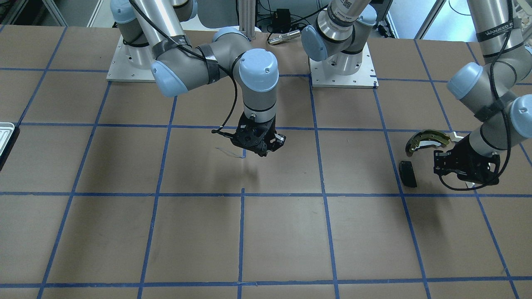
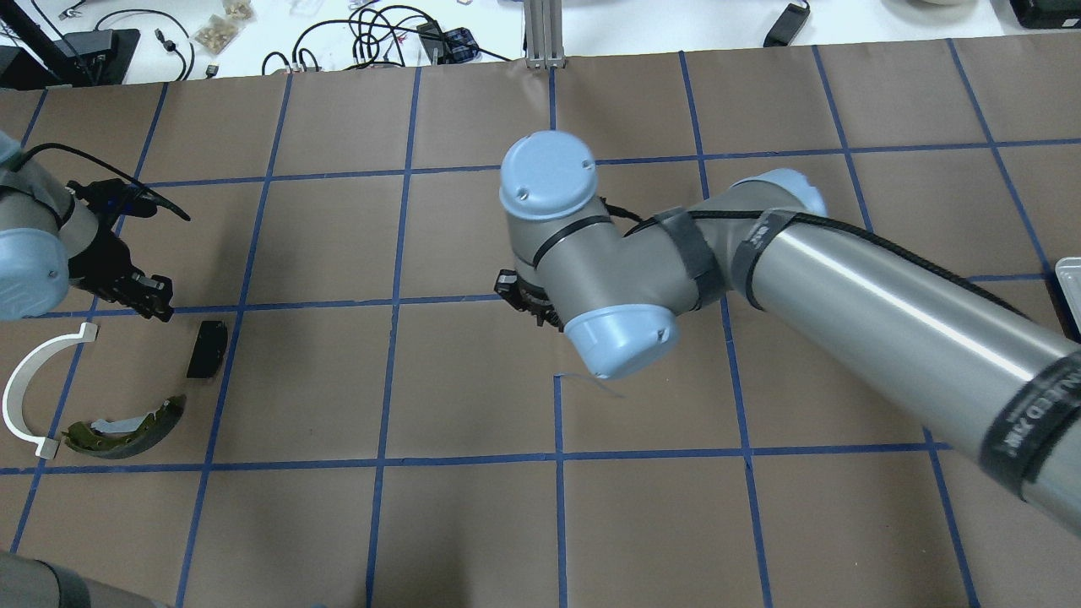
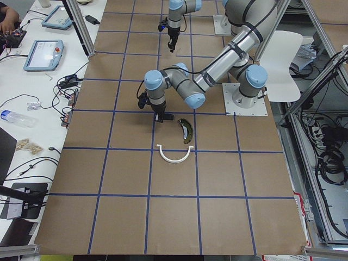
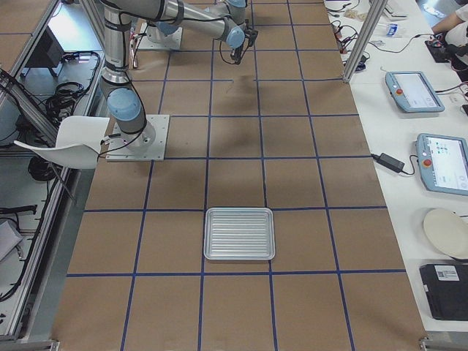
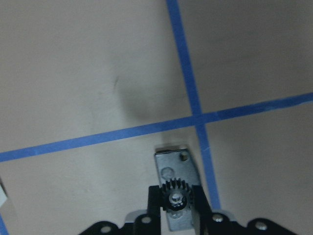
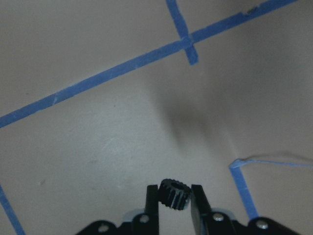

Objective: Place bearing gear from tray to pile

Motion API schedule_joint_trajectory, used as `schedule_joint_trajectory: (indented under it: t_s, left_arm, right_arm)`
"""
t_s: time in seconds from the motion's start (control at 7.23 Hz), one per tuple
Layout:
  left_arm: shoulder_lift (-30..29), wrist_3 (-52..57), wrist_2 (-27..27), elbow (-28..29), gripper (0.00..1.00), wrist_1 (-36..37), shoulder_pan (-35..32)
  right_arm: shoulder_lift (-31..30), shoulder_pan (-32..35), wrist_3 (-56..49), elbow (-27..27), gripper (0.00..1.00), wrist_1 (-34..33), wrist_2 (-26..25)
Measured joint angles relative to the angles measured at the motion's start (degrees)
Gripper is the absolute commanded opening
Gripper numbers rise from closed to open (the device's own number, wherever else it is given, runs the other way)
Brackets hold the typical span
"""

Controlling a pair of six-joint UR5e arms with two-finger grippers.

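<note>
Right at the lens, the right hand (image 6: 174,189) is clamping the bearing gear (image 6: 173,196) between its two black fingers (image 6: 152,203). The little toothed barrel is sitting crooked in there: its upper end is leaning toward the view's left and its ribbed side is facing the camera. Beneath it the brown counter (image 1: 291,241) is showing, crossed by blue tape lines (image 6: 122,68), and the hand is hanging clear above it, out in the middle. Over to the tray (image 4: 207,234): it is lying flat at the robot's right end of the counter, ribs running crosswise to the counter's length, well apart from both hands.

Now the left hand (image 5: 176,190), and it is gripping too! A second gear (image 5: 176,199) is sitting pinched between its fingers, face-on to the wrist camera. Its teeth are ringing a silvery hub and its axis is pointing straight at the lens. Behind it a silvery plate (image 5: 173,166) with small holes is stretching away from the hand, its long axis running alongside the blue tape line just to its right. Whether plate and gear are one piece I cannot tell, nor whether the plate is touching the counter.

From overhead, this hand is hovering at the edge of the pile (image 2: 110,439), just beside one end of the white arc (image 2: 8,397) and near the black pad (image 2: 207,349). The olive-gold brake shoe (image 2: 135,429) is lying nearer the robot, its curve bowing toward the robot and one tip just beside the arc's other end.
</note>
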Motion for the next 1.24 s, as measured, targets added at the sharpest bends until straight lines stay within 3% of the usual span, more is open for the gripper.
schedule_joint_trajectory:
  t_s: [0.14,0.28,0.55,0.69,0.83,0.97,1.11,1.24]
  left_arm:
    - [-0.7,0.2,0.0,0.0,0.0,0.0,0.4]
    - [-1.4,0.3,-0.1,-0.1,0.0,0.0,0.5]
    - [-2.5,0.3,0.0,-0.2,0.04,0.0,0.6]
    - [-2.8,0.3,-0.1,-0.5,0.14,0.0,0.8]
    - [-3.0,0.2,-0.1,-0.8,0.34,0.0,1.0]
    - [-3.1,0.1,-0.1,-1.0,0.43,0.0,1.1]
    - [-3.1,0.0,-0.1,-1.1,0.83,0.0,1.2]
    - [-3.0,0.0,-0.2,-1.1,1.0,0.0,1.2]
  right_arm:
    - [0.7,0.5,2.3,0.0,0.72,-0.9,2.0]
    - [0.9,0.5,2.2,-0.1,1.0,-1.4,3.2]
    - [1.0,-0.7,-1.5,0.0,1.0,-2.8,3.5]
    - [0.9,-2.1,-3.8,0.1,1.0,-3.1,3.3]
    - [0.1,-4.5,-8.1,0.2,1.0,-3.0,2.2]
    - [-1.8,-8.0,-14.7,0.2,1.0,-1.2,0.6]
    - [-4.6,-12.6,-22.7,0.2,1.0,2.8,-0.6]
    - [-8.1,-18.0,-30.5,-0.1,1.0,7.8,-1.1]
